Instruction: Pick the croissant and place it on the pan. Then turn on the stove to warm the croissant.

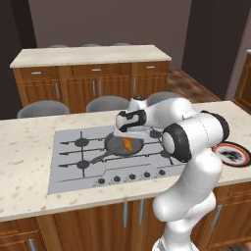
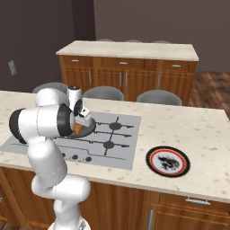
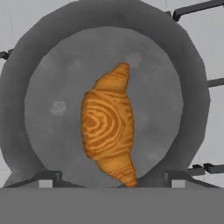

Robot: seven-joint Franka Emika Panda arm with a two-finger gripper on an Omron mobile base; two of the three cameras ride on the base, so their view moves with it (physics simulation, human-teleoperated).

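My hand (image 3: 112, 181) hung above the pan (image 3: 39, 78) on the stove (image 1: 68, 164), fingers apart; the croissant (image 3: 109, 127) lay inside the pan. Risk: with 5 knobs (image 1: 131, 177), I might turn 1 belonging to another burner, leaving the croissant cold.

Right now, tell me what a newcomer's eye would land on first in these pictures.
The orange croissant lies in the middle of the dark grey pan, which sits on the stove; the gripper hangs open right above it. The big white arm bends over the cooktop, and a red-rimmed plate lies on the counter to the stove's right.
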